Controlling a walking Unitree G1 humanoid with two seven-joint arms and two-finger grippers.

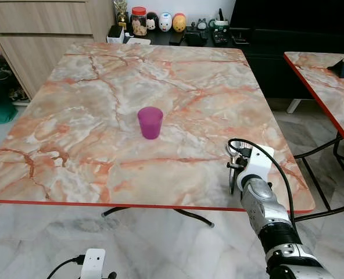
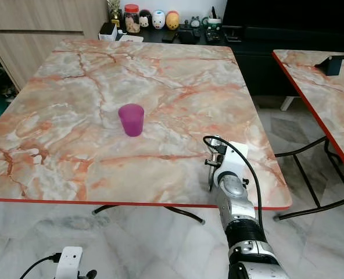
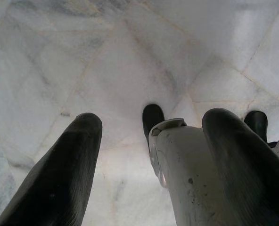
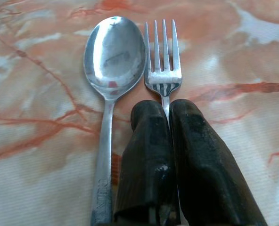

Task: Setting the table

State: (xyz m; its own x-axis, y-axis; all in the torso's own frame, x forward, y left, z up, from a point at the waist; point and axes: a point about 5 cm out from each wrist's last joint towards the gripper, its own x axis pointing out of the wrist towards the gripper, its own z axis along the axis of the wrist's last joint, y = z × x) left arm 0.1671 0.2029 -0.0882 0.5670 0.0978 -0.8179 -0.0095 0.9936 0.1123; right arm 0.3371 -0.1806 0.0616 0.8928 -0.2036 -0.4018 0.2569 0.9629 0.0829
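a marble-patterned table [image 1: 90,145] with a thin red edge stands before the robot on a pale marble floor [image 1: 160,244]. a purple plastic cup [image 1: 150,122] stands upright near the middle of the tabletop, well apart from everything else on it.

the right gripper [image 4: 168,113] reaches over the near right corner of the table. in the right wrist view its two black fingers [image 4: 146,160] are pressed together on the handle of a silver fork [image 4: 162,61], with the tines pointing away from the gripper over the marble surface. a silver spoon [image 4: 112,70] lies just beside the fork, its bowl facing up and level with the tines, its handle running back alongside the fingers; whether the fingers touch the spoon handle cannot be told. in the head views the right arm [image 1: 265,203] rises from below the table edge with a black cable looping over the wrist, and the cutlery itself is partly visible beneath the gripper there.

the left gripper [image 3: 151,141] hangs low beside the robot, its fingers [image 3: 64,174] spread wide apart over the floor, with part of the robot's white leg [image 3: 186,179] and a dark foot between them.

at the far end of the table, a dark sideboard [image 1: 178,38] holds a red-lidded jar [image 1: 139,20] and a few small round figurines [image 1: 172,22]. a second table of the same pattern [image 1: 329,87] stands to the right.
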